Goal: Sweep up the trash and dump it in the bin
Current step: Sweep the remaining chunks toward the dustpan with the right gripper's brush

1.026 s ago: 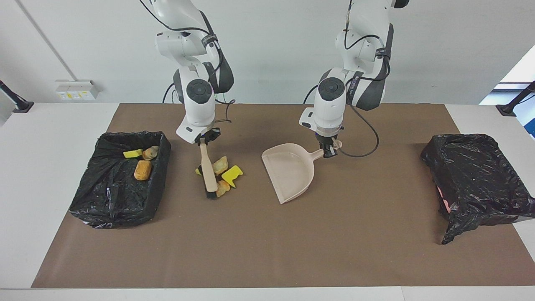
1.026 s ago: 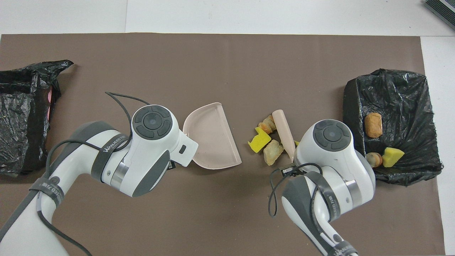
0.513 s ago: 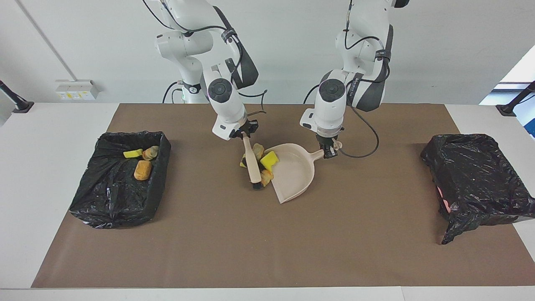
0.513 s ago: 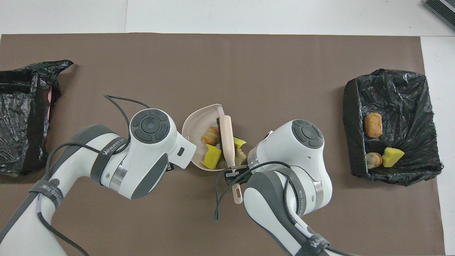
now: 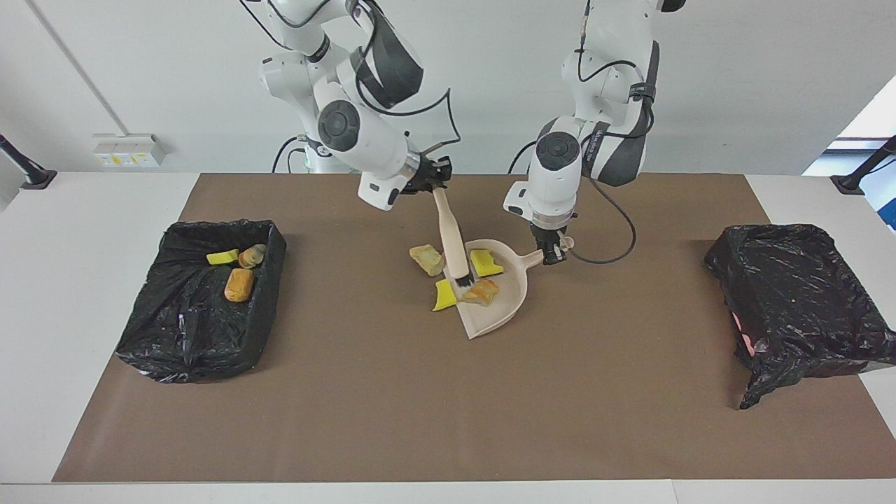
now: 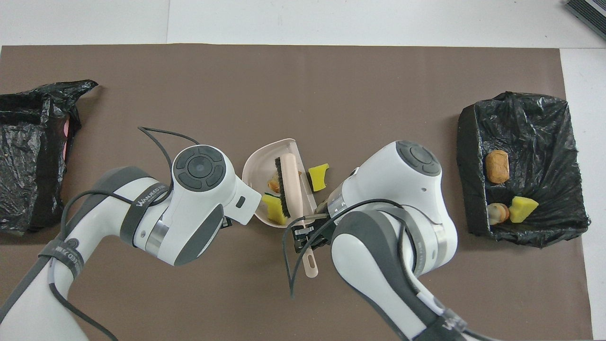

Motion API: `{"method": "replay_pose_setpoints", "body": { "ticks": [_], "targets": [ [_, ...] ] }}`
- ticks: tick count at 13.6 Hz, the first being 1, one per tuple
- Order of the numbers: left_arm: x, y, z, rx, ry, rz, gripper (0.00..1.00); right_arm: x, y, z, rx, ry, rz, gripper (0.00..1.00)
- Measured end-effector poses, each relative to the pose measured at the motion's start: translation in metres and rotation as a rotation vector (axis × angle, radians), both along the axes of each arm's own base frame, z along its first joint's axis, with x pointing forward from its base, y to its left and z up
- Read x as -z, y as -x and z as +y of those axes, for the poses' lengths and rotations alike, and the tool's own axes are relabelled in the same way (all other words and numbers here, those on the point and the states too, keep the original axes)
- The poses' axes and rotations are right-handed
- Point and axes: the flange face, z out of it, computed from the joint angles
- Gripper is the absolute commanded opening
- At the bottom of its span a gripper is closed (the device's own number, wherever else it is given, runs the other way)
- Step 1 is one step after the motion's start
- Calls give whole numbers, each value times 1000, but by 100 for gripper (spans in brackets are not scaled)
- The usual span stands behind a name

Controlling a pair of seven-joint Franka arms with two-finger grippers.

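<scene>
Seven trash scraps show: three yellow sponge chunks [image 5: 486,262] and four tan bread-like lumps [image 5: 427,258]. There are two black-lined bins [image 5: 199,301], one beige dustpan [image 5: 505,297], one brush [image 5: 451,241] and two robot arms.

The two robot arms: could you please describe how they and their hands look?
Both arms are glossy white with dark grey joint sections and round dark grey joint caps. The left arm bears grey lettering on a dark band. Loose black cables run along both. The left hand and right hand are small and black.
</scene>
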Motion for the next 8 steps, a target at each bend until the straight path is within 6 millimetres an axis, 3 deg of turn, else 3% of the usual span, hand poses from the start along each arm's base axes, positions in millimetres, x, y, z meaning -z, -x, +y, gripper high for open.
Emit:
{"method": "replay_pose_setpoints", "body": {
  "ticks": [1,3,6,8],
  "targets": [
    [0,0,0,0,0,0,0,-4,3,-17,3,80,-6,0],
    [0,0,0,0,0,0,0,10,21,-29,7,204,-15,0],
    [1,3,0,7,-2,3,0,74,61,-35,-38,377,-37,0],
    [0,3,2,51,-33,-14,0,112,75,-28,-57,396,-53,0]
  ]
}}
